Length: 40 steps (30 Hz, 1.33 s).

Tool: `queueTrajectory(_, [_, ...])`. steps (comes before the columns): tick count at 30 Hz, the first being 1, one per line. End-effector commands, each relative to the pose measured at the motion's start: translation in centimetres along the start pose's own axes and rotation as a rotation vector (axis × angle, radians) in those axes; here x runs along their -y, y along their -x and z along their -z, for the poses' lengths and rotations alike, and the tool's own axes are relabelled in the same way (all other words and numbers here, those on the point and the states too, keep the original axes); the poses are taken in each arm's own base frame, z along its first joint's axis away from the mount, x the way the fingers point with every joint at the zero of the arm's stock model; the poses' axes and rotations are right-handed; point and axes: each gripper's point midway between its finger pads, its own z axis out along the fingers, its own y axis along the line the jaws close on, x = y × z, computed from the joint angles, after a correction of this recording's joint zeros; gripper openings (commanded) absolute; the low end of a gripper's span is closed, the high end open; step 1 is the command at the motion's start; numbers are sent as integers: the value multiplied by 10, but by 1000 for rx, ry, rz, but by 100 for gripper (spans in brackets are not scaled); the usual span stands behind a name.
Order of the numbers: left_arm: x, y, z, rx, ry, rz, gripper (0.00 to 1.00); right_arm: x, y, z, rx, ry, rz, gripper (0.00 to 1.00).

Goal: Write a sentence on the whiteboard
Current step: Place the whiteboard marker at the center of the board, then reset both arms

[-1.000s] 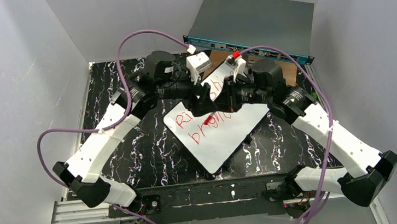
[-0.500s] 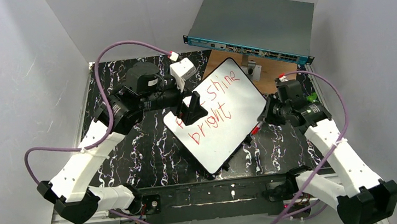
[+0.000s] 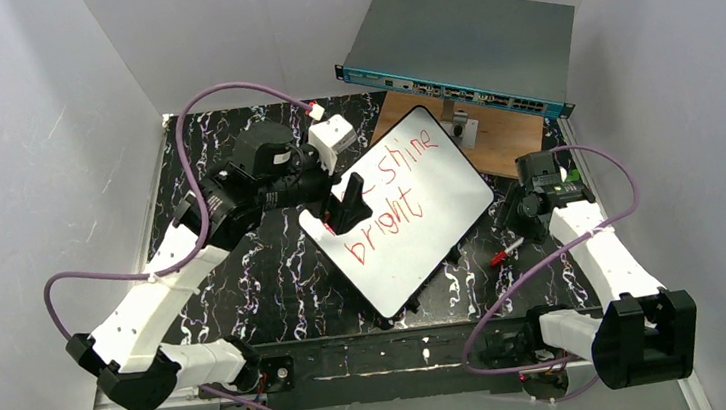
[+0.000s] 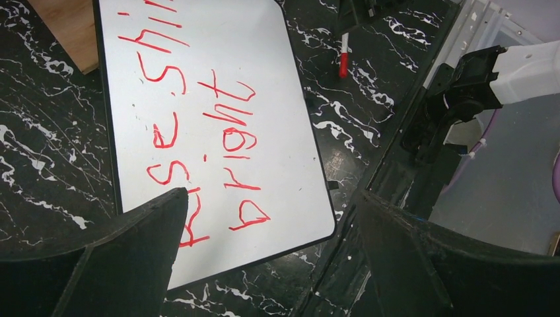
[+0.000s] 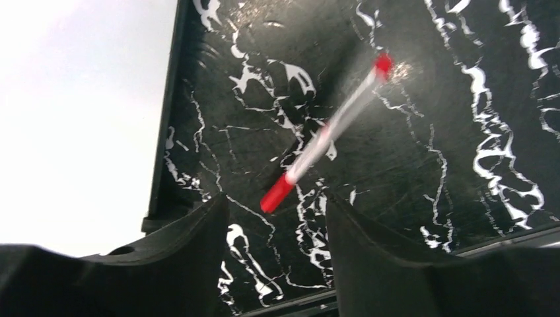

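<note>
The sentence [image 4: 205,125] was read complete on the whiteboard [image 4: 277,79], the marker [image 5: 323,135] was found falling to the surface [image 5: 429,99], the left claw [image 4: 271,198] and right claw [image 5: 275,201] were spread empty, and the task was judged done.

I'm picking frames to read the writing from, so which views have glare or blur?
Right wrist view: the whiteboard is blown out to flat white, and the marker looks soft. Left wrist view: the sentence is sharp and glare-free. Top view: evenly lit, but the left gripper covers the first letters.
</note>
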Motion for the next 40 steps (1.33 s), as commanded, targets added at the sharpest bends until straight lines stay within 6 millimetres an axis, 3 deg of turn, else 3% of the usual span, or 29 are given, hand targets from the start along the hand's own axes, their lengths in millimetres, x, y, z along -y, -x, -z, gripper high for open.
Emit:
queueTrajectory(1, [0, -3, 15, 12, 25, -11, 98, 14, 16, 1, 77, -76, -17, 66])
queueTrajectory(5, [-2, -5, 13, 9, 34, -7, 98, 27, 24, 7, 103, -159, -30, 75])
queueTrajectory(9, [-6, -3, 10, 12, 51, -2, 98, 19, 42, 26, 155, -126, -17, 78])
queueTrajectory(14, [-15, 2, 6, 17, 94, -9, 98, -20, 79, 84, 326, 125, 9, 80])
queueTrajectory(18, [-27, 8, 4, 23, 150, -27, 98, -35, 102, 135, 448, 241, -80, 81])
queueTrajectory(23, [-44, 16, 7, 25, 242, -49, 98, -45, 108, 174, 479, 331, -126, 82])
queueTrajectory(27, [-50, 22, 11, 33, 276, -65, 98, -49, 107, 189, 485, 375, -150, 83])
queueTrajectory(40, [-53, 20, 16, 33, 305, -57, 98, -63, 112, 209, 555, 497, -125, 84])
